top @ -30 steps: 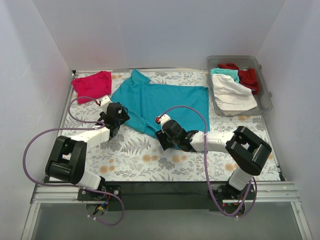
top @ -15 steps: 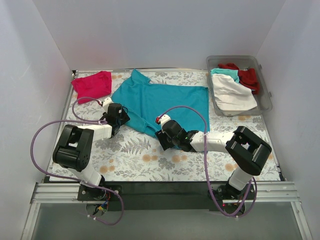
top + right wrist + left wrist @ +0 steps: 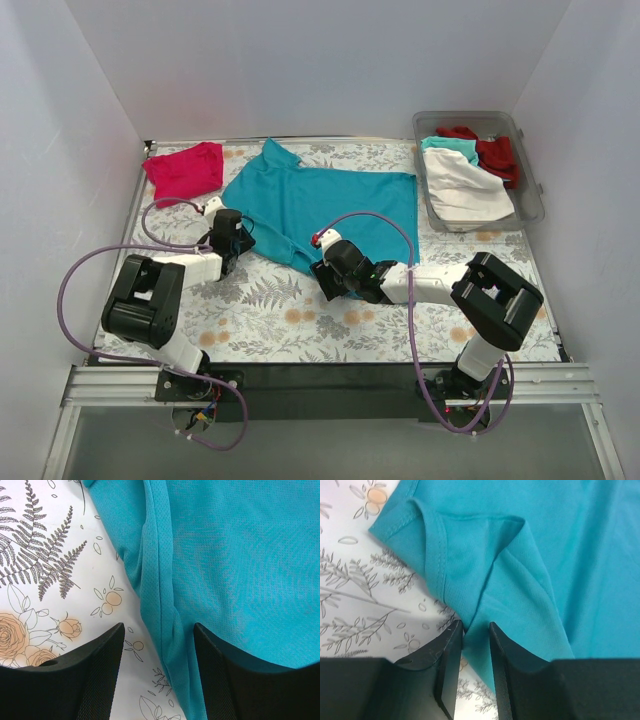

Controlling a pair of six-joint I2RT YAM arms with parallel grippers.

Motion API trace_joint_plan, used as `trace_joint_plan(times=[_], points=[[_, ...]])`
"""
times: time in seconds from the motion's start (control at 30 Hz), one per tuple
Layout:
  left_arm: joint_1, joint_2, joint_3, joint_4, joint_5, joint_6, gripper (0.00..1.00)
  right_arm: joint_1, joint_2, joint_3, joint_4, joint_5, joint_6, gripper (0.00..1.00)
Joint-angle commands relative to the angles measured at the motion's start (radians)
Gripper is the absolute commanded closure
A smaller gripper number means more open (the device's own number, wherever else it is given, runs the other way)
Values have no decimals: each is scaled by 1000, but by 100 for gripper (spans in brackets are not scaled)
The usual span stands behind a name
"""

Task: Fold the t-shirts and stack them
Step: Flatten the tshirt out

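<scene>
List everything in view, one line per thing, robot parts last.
Teal shirt: one, teal, spread flat mid-table.
Pink shirt: one, magenta, folded, far left corner.
Bin: one, clear, far right corner.
Binned shirts: three seen, white, teal and red, piled in the bin.
Tablecloth: one, white with floral print, covering the table.
Cables: two, purple, looping off the arms.
Arms: two, white and black, based at the near edge.
Left gripper: one, black, jaws narrowed on the teal shirt's left edge.
Right gripper: one, black, open astride the teal shirt's near edge.
</scene>
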Motion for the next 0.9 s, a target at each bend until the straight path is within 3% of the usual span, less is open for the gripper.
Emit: trace_joint_plan(times=[0.0,0.47,0.57,0.63,0.87], points=[[4,-65,-25,-25,16,-15,72,-4,-3,23,4,-3,16,48],[4,-101,-63,-49,52,-27,72,-4,4,26,3,-20,18,48],[2,-104,-68,-60,57,-32,82,-2,-3,20,1,-12,18,48],[4,-127,-79,-71,52,-36,98,-4,-6,18,1,-8,18,48],[2,-250,-105,-166,68,-64,100,-4,-6,21,1,-9,16,48]])
